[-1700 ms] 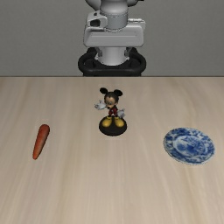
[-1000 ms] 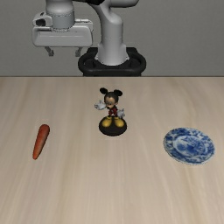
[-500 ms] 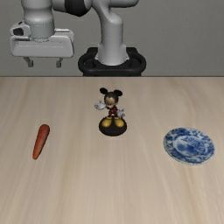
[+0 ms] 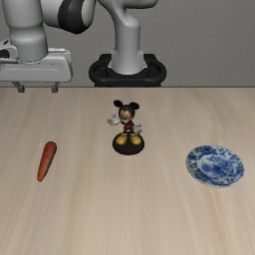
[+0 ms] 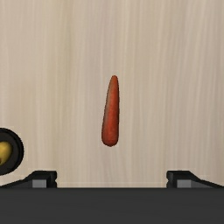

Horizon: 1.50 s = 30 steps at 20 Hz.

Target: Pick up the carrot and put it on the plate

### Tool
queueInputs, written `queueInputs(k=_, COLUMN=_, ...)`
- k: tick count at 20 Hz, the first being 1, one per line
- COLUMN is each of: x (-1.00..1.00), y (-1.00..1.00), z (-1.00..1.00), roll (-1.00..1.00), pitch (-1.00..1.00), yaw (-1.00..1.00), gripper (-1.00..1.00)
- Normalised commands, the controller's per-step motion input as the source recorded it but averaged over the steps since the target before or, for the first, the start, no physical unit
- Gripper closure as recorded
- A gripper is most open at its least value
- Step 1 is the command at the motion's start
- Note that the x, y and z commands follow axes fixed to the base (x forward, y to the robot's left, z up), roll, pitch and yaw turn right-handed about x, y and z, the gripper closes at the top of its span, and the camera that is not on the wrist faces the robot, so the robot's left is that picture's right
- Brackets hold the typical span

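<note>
Wide desk (image 4: 90,214), hand (image 4: 37,88) hovering high, fingers spread, holding nothing. Plate (image 4: 215,164) sits toward the opposite edge. Carrot (image 4: 46,160) lies near the desk's edge at the exterior view's left. Best bet: descend straight and pinch its thick middle crosswise.

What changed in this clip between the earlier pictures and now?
The gripper swung from above the robot's base toward the exterior view's left and came lower. It now hangs open, and the wrist view looks down on the carrot. Nothing was taken hold of or let go. The carrot, the Mickey figure and the plate stayed where they were.
</note>
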Motion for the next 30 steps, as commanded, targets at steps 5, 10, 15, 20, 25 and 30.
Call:
queueInputs(k=5, x=0.00, y=0.00, z=-1.00, roll=0.00, pitch=0.00, yaw=0.00, gripper=-1.00)
queueInputs(k=10, x=0.00, y=0.00, z=-1.00, roll=0.00, pitch=0.00, yaw=0.00, gripper=-1.00)
queueInputs(k=15, x=0.20, y=0.00, z=-0.80, roll=0.00, pitch=0.00, yaw=0.00, gripper=-1.00)
queueInputs(k=20, x=0.20, y=0.00, z=-0.80, roll=0.00, pitch=0.00, yaw=0.00, gripper=-1.00)
queueInputs(k=25, x=0.00, y=0.00, z=0.00, roll=0.00, pitch=0.00, yaw=0.00, gripper=1.00)
queueInputs(k=30, x=0.00, y=0.00, z=0.20, roll=0.00, pitch=0.00, yaw=0.00, gripper=1.00)
